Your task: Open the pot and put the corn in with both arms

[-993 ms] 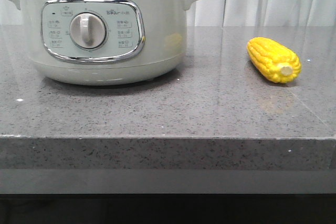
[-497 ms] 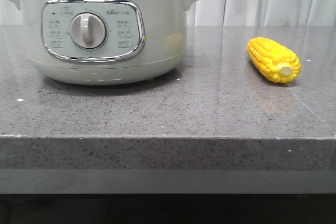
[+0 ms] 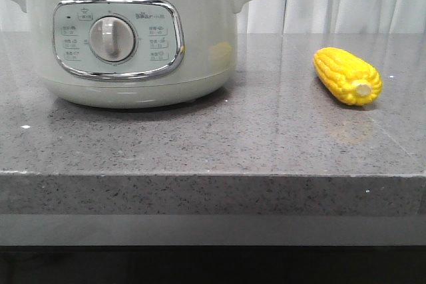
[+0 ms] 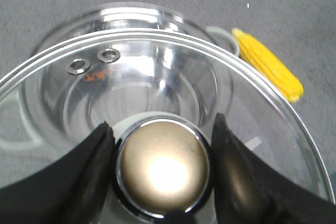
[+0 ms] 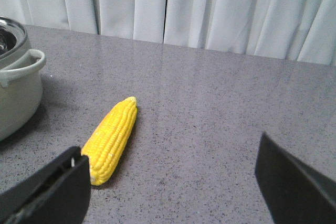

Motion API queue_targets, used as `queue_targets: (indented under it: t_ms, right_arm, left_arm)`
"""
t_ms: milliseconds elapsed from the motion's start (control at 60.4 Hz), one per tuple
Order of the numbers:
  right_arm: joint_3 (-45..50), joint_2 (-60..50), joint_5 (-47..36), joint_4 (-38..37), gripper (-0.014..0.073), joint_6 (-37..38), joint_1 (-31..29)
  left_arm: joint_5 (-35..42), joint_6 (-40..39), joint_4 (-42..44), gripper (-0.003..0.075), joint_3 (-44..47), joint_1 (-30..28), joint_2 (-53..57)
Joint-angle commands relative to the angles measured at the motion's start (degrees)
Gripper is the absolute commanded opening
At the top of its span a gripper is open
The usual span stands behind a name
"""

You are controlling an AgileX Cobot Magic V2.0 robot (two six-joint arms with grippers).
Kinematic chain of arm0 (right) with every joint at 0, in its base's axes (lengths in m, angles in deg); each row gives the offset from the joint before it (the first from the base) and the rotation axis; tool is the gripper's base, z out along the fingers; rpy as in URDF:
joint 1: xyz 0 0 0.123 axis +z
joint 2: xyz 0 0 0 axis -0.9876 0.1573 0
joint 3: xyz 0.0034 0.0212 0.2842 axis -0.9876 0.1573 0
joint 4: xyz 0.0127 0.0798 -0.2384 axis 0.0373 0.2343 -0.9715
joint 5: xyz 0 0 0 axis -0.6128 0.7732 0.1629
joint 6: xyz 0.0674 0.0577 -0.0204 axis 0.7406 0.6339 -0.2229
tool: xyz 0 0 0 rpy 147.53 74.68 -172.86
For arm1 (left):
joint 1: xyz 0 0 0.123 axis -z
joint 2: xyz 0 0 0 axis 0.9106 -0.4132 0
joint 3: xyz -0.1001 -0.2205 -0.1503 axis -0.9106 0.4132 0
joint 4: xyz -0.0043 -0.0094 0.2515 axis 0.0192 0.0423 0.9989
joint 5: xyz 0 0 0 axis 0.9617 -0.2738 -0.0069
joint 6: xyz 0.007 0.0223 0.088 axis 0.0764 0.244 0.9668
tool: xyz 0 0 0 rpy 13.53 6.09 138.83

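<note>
The pale green pot (image 3: 133, 38) sits uncovered on the counter (image 3: 213, 144), corn (image 3: 347, 76) lying well to its right. Only the left wrist view shows the left gripper (image 4: 161, 140) clamping the glass lid's knob (image 4: 164, 169) above it; the right gripper (image 5: 173, 182) gapes wide.

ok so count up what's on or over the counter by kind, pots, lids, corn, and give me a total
Pots: 1, the pot on the counter.
Lids: 1, the glass lid held by its knob in the left gripper, above the open pot.
Corn: 1, the corn lying to the right of the pot.
Total: 3
</note>
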Motion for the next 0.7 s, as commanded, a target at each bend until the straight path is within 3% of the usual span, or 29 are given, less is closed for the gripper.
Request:
queue_targets:
  t_ms: [0,381,679]
  right_arm:
    - [-2.1,1.1,-4.4,-0.2,0.065,-0.4,-0.3]
    - [-2.1,3.0,-4.3,-0.2,0.065,-0.4,-0.3]
    - [-2.4,16.8,-6.8,4.7,0.065,-0.4,-0.2]
  left_arm:
    - [7.7,0.2,-2.0,0.0168,3.8,0.5,7.4]
    - [7.1,0.1,-3.4,0.0168,21.1,0.5,30.7]
    - [6.2,-0.4,-4.3,0.0168,26.7,0.5,41.7]
